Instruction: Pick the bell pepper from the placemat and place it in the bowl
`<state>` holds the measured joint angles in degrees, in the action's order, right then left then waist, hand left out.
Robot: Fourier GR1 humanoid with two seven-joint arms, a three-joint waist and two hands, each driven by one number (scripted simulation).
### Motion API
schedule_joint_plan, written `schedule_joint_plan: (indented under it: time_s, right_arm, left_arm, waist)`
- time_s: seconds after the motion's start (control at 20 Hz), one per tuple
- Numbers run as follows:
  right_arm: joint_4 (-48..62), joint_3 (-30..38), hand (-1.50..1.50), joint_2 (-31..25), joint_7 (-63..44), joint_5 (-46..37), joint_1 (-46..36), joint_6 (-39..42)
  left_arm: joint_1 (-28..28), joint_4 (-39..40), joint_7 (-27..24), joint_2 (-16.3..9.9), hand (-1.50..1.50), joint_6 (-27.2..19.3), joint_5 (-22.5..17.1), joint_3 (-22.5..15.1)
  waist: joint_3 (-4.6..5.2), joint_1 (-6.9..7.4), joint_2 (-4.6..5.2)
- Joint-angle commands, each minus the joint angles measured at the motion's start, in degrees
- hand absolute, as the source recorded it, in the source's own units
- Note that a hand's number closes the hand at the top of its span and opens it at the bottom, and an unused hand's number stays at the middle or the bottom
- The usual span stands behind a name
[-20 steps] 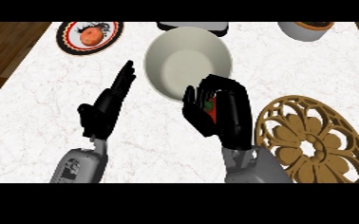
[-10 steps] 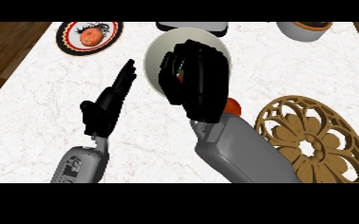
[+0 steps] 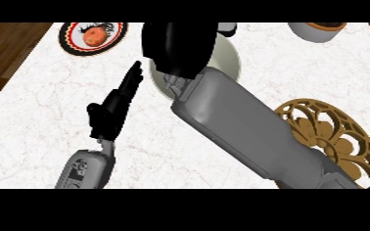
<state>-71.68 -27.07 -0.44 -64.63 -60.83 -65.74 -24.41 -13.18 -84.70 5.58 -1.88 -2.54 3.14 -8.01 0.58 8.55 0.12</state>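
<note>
My right hand (image 3: 177,46) hangs over the cream bowl (image 3: 230,61) at the top middle of the head view, its back turned toward me. It covers most of the bowl, leaving only the right rim and a sliver on the left in sight. No bell pepper shows anywhere; whatever lies under the hand or the grey forearm (image 3: 249,127) is hidden. The round tan openwork placemat (image 3: 329,137) lies at the right with nothing on its visible part. My left hand (image 3: 115,105) rests open at the left, fingers straight and pointing up, just left of the bowl.
A patterned plate (image 3: 76,41) holding a round orange-red item (image 3: 95,37) sits at the top left. A cup (image 3: 316,30) stands at the top right. A dark wooden floor shows past the counter at the upper left.
My right arm has stretched forward from beside the placemat to over the bowl. The red-and-green pepper seen in the hand a second ago is now out of sight. The left hand stays still.
</note>
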Motion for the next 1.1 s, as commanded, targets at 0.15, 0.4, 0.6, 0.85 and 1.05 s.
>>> schedule_joint_plan:
  time_s: [0.15, 0.4, 0.6, 0.85, 1.05]
  right_arm:
    - [15.41, 1.71, 1.5, 0.41, -15.5, -0.72, -12.65, 4.93]
    - [24.6, -0.04, 1.5, 0.41, -15.84, 1.24, -15.59, 7.46]
    - [29.51, 0.25, 1.5, 0.41, -15.83, 2.82, -16.28, 5.48]
    - [32.34, -1.45, 1.5, 0.4, -14.76, 3.85, -13.72, 4.01]
    - [33.49, -2.37, 1.5, 0.4, -13.1, 4.2, -8.17, -1.26]
  left_arm:
    - [-0.83, -0.43, -0.2, 0.58, 0.0, -0.98, 0.26, 0.33]
    - [0.72, -0.81, -0.6, -1.32, 0.0, 0.39, -0.82, 1.81]
    - [-0.1, 0.27, -1.24, 0.07, 0.0, -1.51, 0.01, 1.93]
    - [0.76, 0.91, -1.66, 0.57, 0.0, -2.92, 1.42, 1.56]
    - [0.65, -1.3, -0.31, 0.12, 0.0, -2.5, 0.16, 2.55]
  waist:
    - [-0.1, -1.04, 0.44]
    - [-0.25, -2.06, 0.53]
    - [-0.34, -3.23, 0.66]
    - [-0.45, -4.94, 0.38]
    - [-0.52, -5.51, 0.3]
